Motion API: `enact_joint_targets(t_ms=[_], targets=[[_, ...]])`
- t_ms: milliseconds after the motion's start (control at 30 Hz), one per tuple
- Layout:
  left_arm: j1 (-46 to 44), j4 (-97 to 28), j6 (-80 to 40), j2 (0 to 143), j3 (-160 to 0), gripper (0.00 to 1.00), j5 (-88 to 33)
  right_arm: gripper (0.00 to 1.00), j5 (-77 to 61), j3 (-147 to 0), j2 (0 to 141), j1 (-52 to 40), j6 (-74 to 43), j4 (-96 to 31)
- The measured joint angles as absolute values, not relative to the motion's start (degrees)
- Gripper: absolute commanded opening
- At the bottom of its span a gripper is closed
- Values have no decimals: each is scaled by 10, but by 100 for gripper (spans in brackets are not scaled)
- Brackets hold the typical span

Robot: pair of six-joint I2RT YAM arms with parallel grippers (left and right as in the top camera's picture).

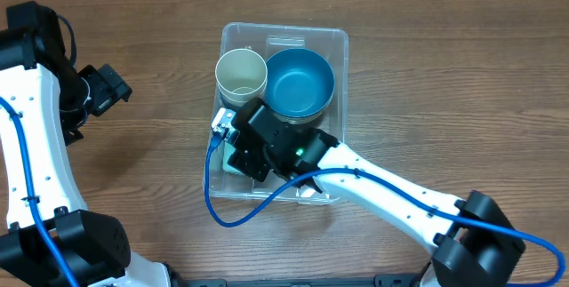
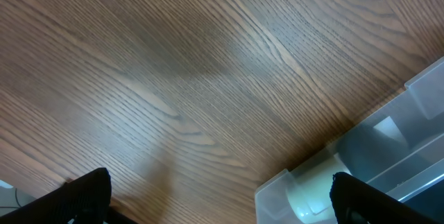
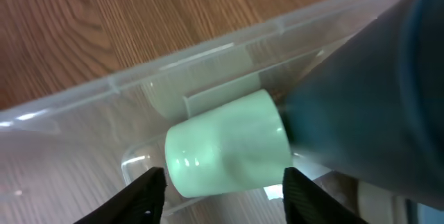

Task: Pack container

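Observation:
The clear container (image 1: 340, 56) stands mid-table. In it a cream cup (image 1: 241, 74) stands upright beside a blue bowl (image 1: 300, 83). My right gripper (image 1: 242, 152) is above the container's near left part. In the right wrist view its fingers (image 3: 223, 193) are open. A mint green cup (image 3: 225, 144) lies on its side just beyond them, against the upright cup and the container wall (image 3: 208, 54). My left gripper (image 1: 100, 91) is open and empty over the table, left of the container; its view (image 2: 222, 207) shows a container corner (image 2: 291, 189).
Bare wooden table (image 1: 142, 20) surrounds the container on all sides. A blue cable (image 1: 222, 207) from the right arm loops over the container's near left corner. The right arm (image 1: 400, 194) stretches over the table from the near right.

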State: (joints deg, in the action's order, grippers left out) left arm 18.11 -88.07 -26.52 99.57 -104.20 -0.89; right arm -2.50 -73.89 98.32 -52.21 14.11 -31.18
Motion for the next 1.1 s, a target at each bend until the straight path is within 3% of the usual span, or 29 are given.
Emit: enact_joint_targets(t_ms=[567,633,700,1100], targets=[[181,-881,-265,996,-1042,100,-9,61,-25,-739,818,-522,99,-362],[181,-881,-265,996,-1042,100,-9,49,-25,-739,809,-522,84,-371],[181,-881,-265,996,-1042,100,-9,30,-25,-739,811,-522,72,-381],[181,-881,-265,996,-1042,100,-9,4,22,-739,872,-522,32,-345]])
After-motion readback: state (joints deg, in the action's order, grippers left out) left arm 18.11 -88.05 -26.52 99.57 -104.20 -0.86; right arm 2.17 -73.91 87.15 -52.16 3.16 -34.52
